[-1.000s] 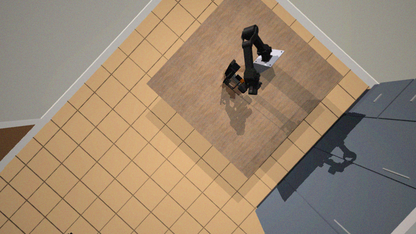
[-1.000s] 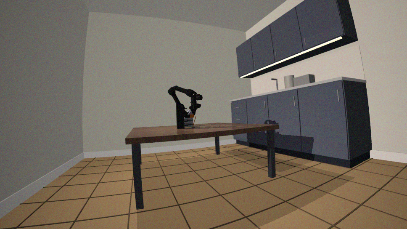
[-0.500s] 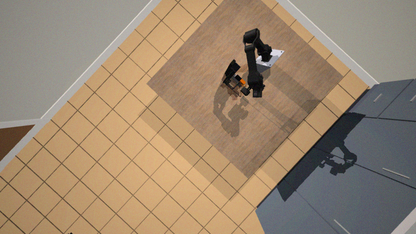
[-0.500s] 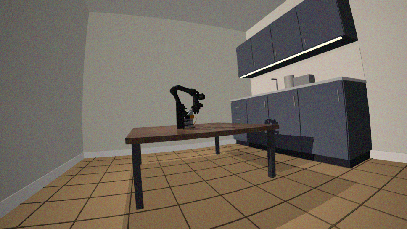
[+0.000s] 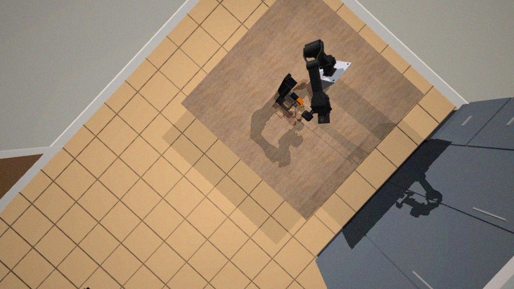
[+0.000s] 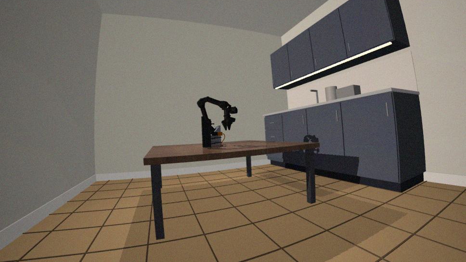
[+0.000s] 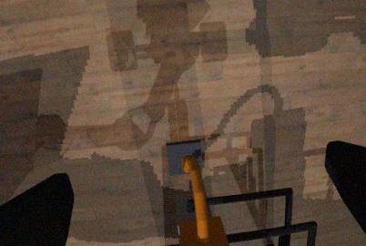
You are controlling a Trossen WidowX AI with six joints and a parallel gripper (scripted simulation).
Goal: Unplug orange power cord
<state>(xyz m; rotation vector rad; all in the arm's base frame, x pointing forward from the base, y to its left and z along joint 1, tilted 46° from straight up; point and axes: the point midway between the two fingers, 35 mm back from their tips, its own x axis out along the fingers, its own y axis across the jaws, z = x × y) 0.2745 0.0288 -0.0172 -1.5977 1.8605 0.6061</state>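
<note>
The orange plug (image 5: pixel 299 101) (image 6: pixel 220 134) (image 7: pixel 203 232) shows at the bottom edge in the wrist view. Its orange cord (image 6: pixel 224 137) (image 7: pixel 198 194) runs from the plug's end and curves down. In the top view the plug is end to end with a black block (image 5: pixel 293 95) beside an upright black panel (image 5: pixel 287 85). The power strip is hard to make out, and I cannot tell whether the plug is seated in it. My gripper (image 6: pixel 227 129) (image 7: pixel 202 171) is open and empty. Its fingers stand wide apart, off the plug and cord, above and to the right of the plug in the exterior view.
Thin black wire frames (image 7: pixel 255 196) stand right of the cord in the wrist view. A blue-grey block (image 7: pixel 184 158) lies below the cord's far end. Grey layered parts (image 6: pixel 215 140) stand under the plug on the wooden table (image 5: pixel 234 65) (image 6: pixel 172 154). The arm's white base plate (image 5: pixel 342 67) is behind.
</note>
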